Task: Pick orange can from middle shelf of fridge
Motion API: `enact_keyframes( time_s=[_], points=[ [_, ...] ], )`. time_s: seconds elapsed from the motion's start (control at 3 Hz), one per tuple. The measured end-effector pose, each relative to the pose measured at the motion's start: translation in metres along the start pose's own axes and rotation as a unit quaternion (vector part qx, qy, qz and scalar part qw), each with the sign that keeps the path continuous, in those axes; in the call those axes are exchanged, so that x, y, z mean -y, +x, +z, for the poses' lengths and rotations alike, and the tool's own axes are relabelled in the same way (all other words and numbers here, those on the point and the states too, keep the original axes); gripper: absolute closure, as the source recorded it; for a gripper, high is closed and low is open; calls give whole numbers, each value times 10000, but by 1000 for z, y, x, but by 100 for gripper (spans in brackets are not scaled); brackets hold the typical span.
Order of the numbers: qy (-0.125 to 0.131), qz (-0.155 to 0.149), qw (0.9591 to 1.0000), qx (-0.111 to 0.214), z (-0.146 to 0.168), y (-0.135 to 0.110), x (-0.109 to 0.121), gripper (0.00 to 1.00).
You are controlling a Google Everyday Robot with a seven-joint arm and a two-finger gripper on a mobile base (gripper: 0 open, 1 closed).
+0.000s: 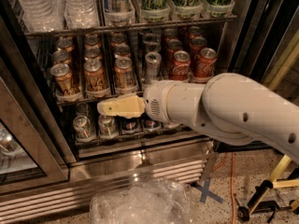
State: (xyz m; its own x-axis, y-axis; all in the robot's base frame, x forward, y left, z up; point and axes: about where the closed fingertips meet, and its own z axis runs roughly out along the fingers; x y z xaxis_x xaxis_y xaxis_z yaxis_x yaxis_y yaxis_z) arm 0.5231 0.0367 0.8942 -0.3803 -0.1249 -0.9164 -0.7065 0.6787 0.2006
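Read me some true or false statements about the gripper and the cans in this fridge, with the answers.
1. The gripper is level with the top shelf. False: it is just below the front orange cans, by the middle shelf front rail.
2. Coca-Cola cans stand right of the orange cans. True.
3. Orange cans fill only one lane. False: three lanes.
4. Clear plastic lies on the floor before the fridge. True.

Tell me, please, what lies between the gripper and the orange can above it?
Camera view: the middle shelf's front rail; the gripper sits just below the orange can.
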Motion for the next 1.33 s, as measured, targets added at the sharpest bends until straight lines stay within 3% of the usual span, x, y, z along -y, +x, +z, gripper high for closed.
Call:
enact_keyframes(
  time_s=[0.67, 1.33],
  points=[
    [531, 190, 9984, -4, 67, 48, -13, 0],
    [968, -15, 9953, -16, 116, 86, -58, 0]
  ],
)
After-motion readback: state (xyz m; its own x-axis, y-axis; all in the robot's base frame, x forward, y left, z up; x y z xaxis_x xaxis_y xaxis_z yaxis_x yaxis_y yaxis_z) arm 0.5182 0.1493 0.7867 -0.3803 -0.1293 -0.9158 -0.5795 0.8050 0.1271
